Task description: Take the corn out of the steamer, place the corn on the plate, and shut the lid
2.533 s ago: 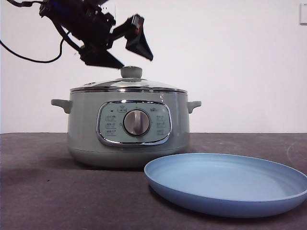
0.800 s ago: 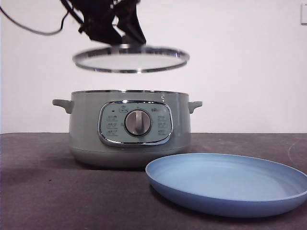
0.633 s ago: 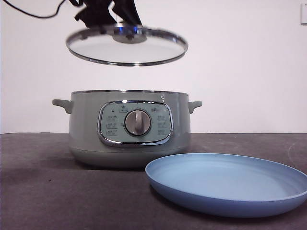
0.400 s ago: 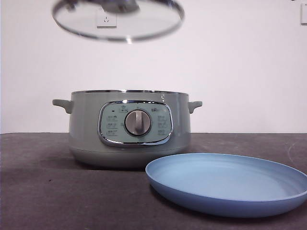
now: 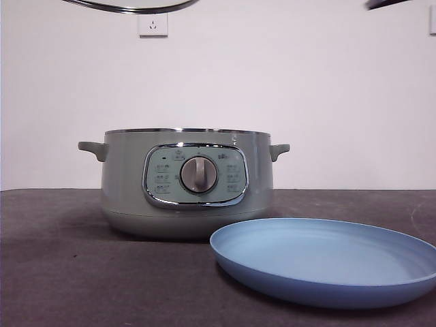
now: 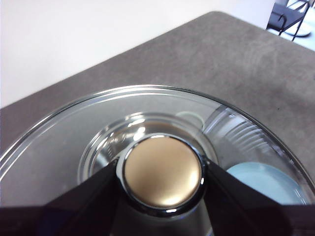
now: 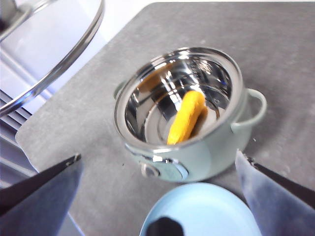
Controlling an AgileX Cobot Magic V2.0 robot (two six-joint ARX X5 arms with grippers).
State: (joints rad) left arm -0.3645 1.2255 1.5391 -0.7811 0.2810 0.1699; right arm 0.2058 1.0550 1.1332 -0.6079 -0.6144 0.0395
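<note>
The left gripper (image 6: 162, 172) clenches the knob of the round chrome-rimmed glass lid (image 6: 69, 132). The right gripper (image 7: 157, 167) hangs spread wide; down to its left the yellow-orange corn cob (image 7: 186, 117) lies inside the sage-green steamer pot (image 7: 206, 157), the light-blue round plate (image 7: 216, 211) nearer.

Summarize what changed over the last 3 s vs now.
The left gripper closed its fingers on the knob of the lid and lifted it off the steamer, up to the top edge of the front view. The right gripper now hangs open high to the right of the pot, where the corn lies inside. The steamer and the plate stayed put.
</note>
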